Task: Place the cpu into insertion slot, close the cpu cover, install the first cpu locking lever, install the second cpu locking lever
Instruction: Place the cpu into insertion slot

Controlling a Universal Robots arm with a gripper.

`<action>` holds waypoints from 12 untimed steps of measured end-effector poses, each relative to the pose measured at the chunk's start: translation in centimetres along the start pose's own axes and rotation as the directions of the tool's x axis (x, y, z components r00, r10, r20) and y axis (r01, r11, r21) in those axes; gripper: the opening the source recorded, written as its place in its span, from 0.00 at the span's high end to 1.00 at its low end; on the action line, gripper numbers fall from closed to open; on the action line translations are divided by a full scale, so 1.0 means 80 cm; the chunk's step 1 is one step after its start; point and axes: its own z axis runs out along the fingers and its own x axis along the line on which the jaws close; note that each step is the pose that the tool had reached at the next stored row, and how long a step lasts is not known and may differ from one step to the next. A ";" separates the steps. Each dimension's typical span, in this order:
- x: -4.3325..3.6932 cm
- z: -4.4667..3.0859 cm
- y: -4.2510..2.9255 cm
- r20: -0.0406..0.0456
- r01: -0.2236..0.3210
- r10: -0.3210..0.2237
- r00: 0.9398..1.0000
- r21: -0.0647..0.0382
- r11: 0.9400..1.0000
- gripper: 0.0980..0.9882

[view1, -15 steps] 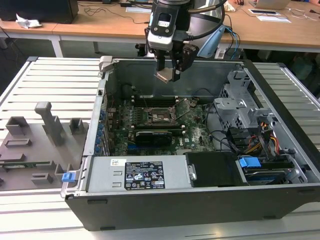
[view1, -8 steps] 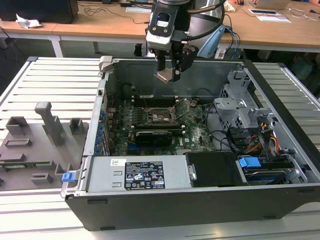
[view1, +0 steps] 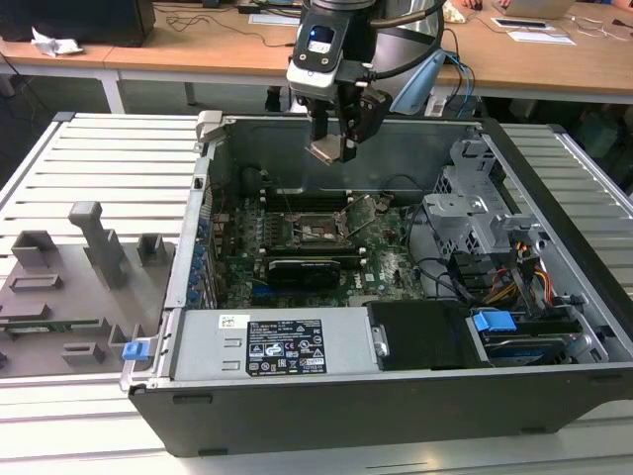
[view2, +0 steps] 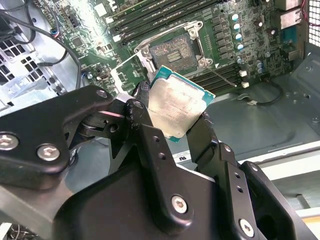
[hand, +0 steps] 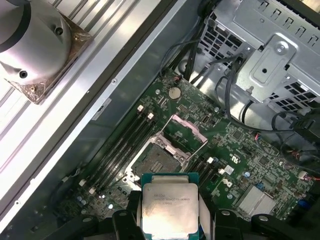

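The pincer (view2: 172,117) is gripping the cpu (view2: 176,100) by opposite edges (probably light, stiff, fragile underneath), hovering well above the uncovered insertion slot (view2: 172,52).

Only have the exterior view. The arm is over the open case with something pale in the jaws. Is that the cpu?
Observer: Yes. In the second wrist view the gripper has its jaws shut on two opposite edges of the cpu, with the metal top facing the camera.
Operator: Socket free?
Observer: In the first wrist view the insertion slot is empty and its dark centre is bare.
Operator: And the cover?
Observer: The cpu cover is swung open beside the slot, not lying over it.
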 end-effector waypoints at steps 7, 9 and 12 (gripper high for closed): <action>0.000 0.0003 0.0000 0.002 -0.022 0.022 1.000 0.000 1.000 0.50; 0.000 0.0004 0.0000 0.003 -0.033 0.033 0.999 -0.001 0.999 0.50; 0.000 0.0005 0.0000 0.004 -0.042 0.042 0.999 -0.001 0.999 0.50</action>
